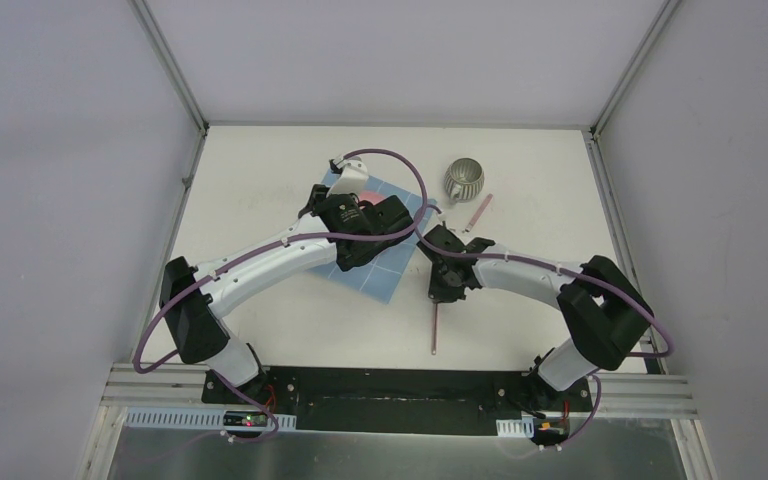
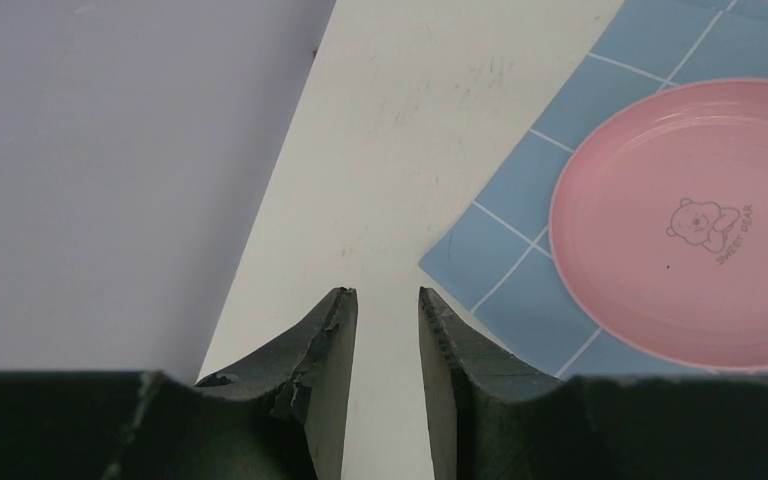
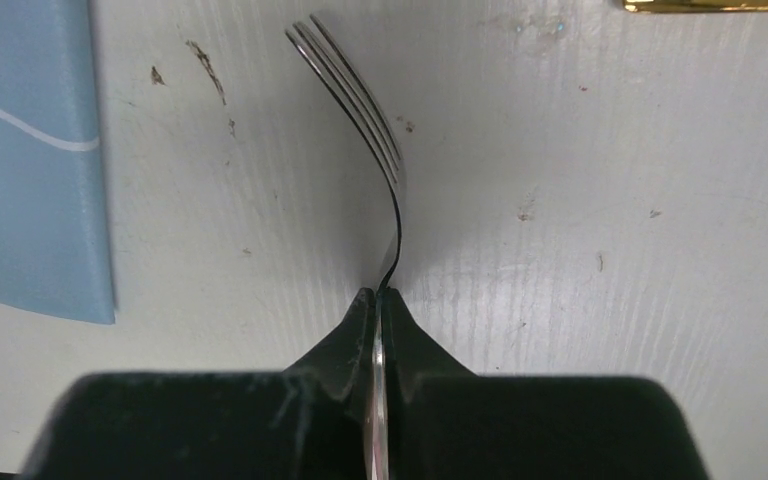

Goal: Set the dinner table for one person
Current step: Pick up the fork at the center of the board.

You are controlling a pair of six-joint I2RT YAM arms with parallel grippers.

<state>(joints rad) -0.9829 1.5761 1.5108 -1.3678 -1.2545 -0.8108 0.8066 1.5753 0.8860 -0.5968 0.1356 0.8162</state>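
Two pairs of fingers hang over the large flat off-white rectangular desk (image 2: 400,150). The left fingers (image 2: 388,300) stand spread, with a bare strip of desk showing in the gap and nothing between them. Ahead and to their right lies a light-blue cloth with white grid lines (image 2: 505,255). A round pink plate printed with a small bear (image 2: 680,210) sits on it. The right fingers (image 3: 380,300) are pressed together on the neck of a silver metal fork (image 3: 355,105), whose tines curve away ahead of the tips and slightly left. Whether the fork touches the desk cannot be told. An edge of the blue cloth lies off to their left. Far ahead and to their right a thin gold-coloured piece (image 3: 710,5) shows at the frame's edge, too cropped to identify. In the overhead view a ribbed silver metal cup (image 1: 465,178) sits beyond the right fingers, with a short pink stick (image 1: 480,210) just beside it.
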